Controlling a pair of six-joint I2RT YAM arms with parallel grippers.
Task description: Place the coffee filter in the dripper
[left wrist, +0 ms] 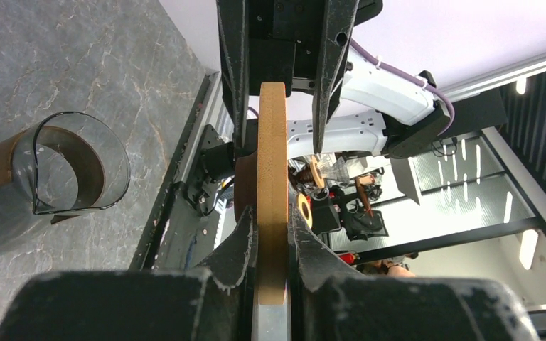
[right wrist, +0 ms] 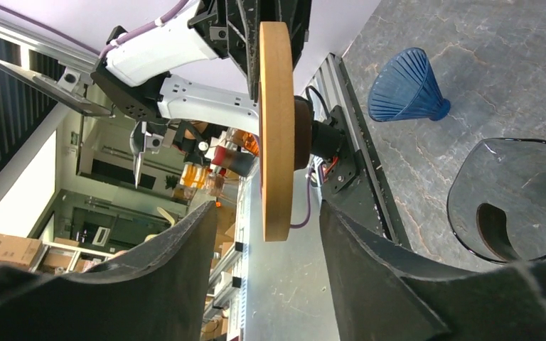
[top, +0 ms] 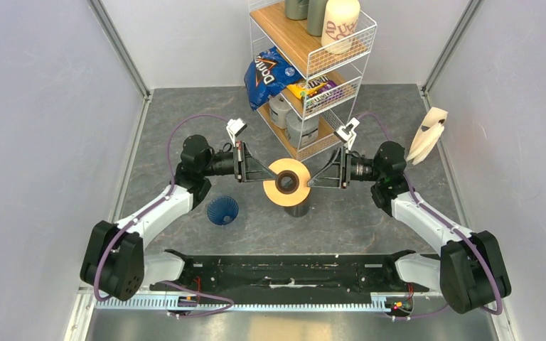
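Left end effector clamped on 1 wooden ring; right end effector wide open, straddling it untouched. 1 dripper on surface; 1 coffee filter far right.

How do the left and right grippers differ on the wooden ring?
The left gripper is shut on the ring; the right gripper is open, fingers straddling the ring with gaps on both sides. The left reaches in from the ring's left edge, the right from its right edge. Both are raised off the table near the cup.
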